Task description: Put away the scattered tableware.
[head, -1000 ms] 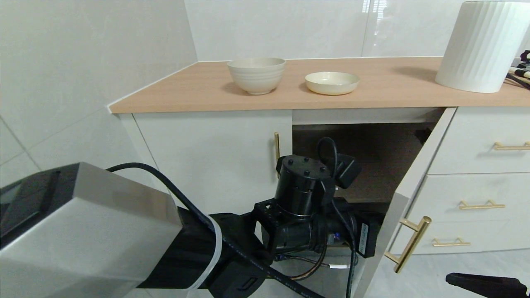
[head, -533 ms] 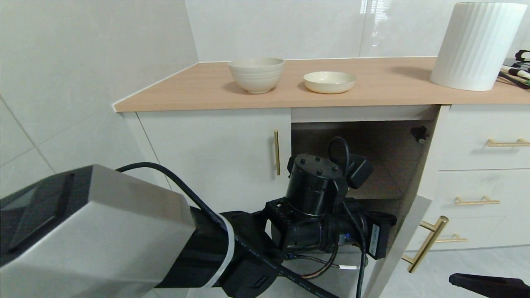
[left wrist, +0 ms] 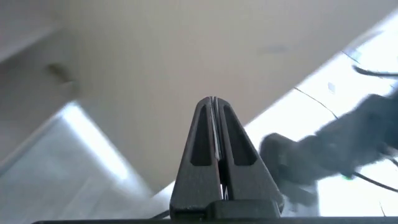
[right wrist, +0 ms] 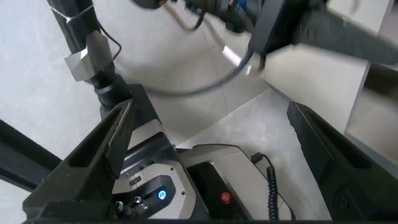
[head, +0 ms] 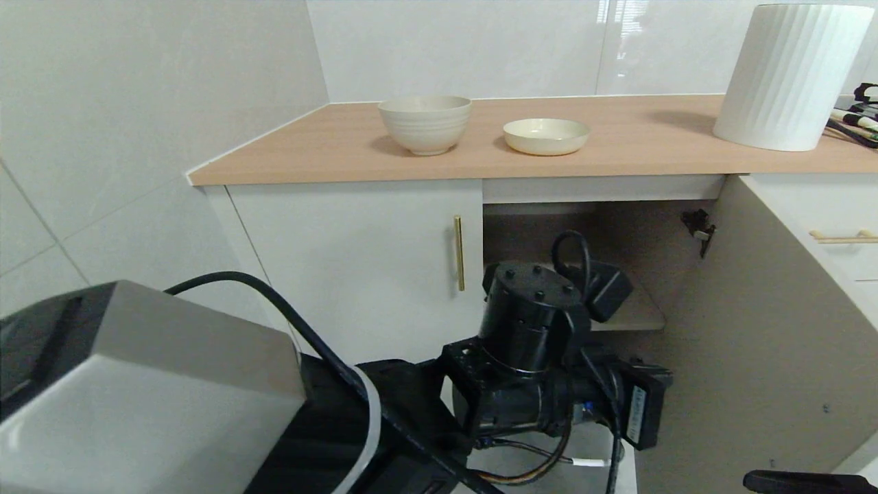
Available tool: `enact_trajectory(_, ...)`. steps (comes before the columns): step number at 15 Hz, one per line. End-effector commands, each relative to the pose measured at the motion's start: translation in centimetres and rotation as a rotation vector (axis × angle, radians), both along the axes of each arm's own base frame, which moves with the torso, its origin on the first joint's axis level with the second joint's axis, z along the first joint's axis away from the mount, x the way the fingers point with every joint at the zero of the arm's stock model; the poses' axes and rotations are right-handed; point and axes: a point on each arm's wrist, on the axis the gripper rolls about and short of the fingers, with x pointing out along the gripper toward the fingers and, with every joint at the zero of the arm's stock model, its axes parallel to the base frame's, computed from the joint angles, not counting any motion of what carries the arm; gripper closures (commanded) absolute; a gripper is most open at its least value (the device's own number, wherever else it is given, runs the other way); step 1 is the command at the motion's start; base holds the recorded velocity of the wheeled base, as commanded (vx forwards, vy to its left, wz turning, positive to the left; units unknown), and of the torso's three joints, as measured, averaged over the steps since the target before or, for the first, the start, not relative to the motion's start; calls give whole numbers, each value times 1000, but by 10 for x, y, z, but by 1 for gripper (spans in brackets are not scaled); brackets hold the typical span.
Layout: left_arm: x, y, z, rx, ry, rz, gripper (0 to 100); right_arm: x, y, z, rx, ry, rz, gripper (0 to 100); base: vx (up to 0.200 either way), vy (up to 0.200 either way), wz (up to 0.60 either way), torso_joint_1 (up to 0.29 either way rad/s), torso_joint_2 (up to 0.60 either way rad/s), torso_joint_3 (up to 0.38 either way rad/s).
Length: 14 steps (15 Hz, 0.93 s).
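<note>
A cream bowl (head: 425,122) and a shallow cream dish (head: 547,135) stand side by side on the wooden countertop (head: 329,154). Below them the cabinet's right door (head: 761,329) is swung wide, showing its beige inner face. My left arm's wrist (head: 538,329) hangs low in front of the cabinet opening. My left gripper (left wrist: 213,124) is shut with nothing between its fingers, close to a beige surface. My right gripper (right wrist: 211,140) is open and points nearly level; a dark part of it (head: 809,480) shows at the bottom right of the head view.
A tall white ribbed container (head: 789,75) stands on the counter's right, with dark pens (head: 857,120) beside it. Inside the cabinet is a shelf (head: 634,312). The left door (head: 357,261) is closed, with a gold handle (head: 459,252). A tiled wall lies to the left.
The cabinet's right door has swung much farther open to the right. My left arm has moved right and slightly down with it. The bowl and dish have stayed put.
</note>
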Motion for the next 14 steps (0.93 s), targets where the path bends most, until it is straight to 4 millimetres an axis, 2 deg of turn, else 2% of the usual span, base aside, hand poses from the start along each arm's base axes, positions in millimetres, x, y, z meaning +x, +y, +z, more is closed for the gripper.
enact_trajectory(1, 16, 39, 14, -6, -7, 90, 100, 5, 4, 1, -15, 19, 0, 0, 0, 0, 0, 0, 0, 0)
enact_trajectory(3, 22, 79, 24, 0, -6, 172, 100, 24, 19, 6, -64, 79, -23, 0, 0, 0, 0, 0, 0, 0)
enact_trajectory(5, 17, 119, 32, 14, 3, 245, 100, 66, 33, 16, -132, 158, -162, 0, 0, 0, 0, 0, 0, 0)
enact_trajectory(6, 13, 131, 35, 18, 6, 265, 100, 79, 36, 16, -152, 184, -191, 0, 0, 0, 0, 0, 0, 0)
enact_trajectory(7, 3, 155, 43, 19, 7, 306, 100, 104, 43, 18, -169, 212, -230, 0, 0, 0, 0, 0, 0, 0)
enact_trajectory(8, -6, 167, 48, 17, 4, 316, 100, 123, 47, 20, -173, 223, -257, 0, 0, 0, 0, 0, 0, 0)
enact_trajectory(9, -11, 174, 51, 14, 1, 327, 0, 138, 51, 23, -181, 239, -275, 0, 0, 0, 0, 0, 0, 0)
enact_trajectory(10, -19, 186, 51, 33, -4, 343, 0, 166, 54, 24, -221, 306, -314, 0, 0, 0, 0, 0, 0, 0)
enact_trajectory(11, -23, 194, 50, 38, -10, 363, 0, 180, 52, 28, -233, 335, -342, 0, 0, 0, 0, 0, 0, 0)
enact_trajectory(13, -37, 213, 49, 35, -23, 384, 0, 188, 41, 40, -283, 340, -380, 0, 0, 0, 0, 0, 0, 0)
enact_trajectory(14, -45, 222, 51, 35, -51, 392, 0, 185, 37, 47, -319, 334, -418, 0, 0, 0, 0, 0, 0, 0)
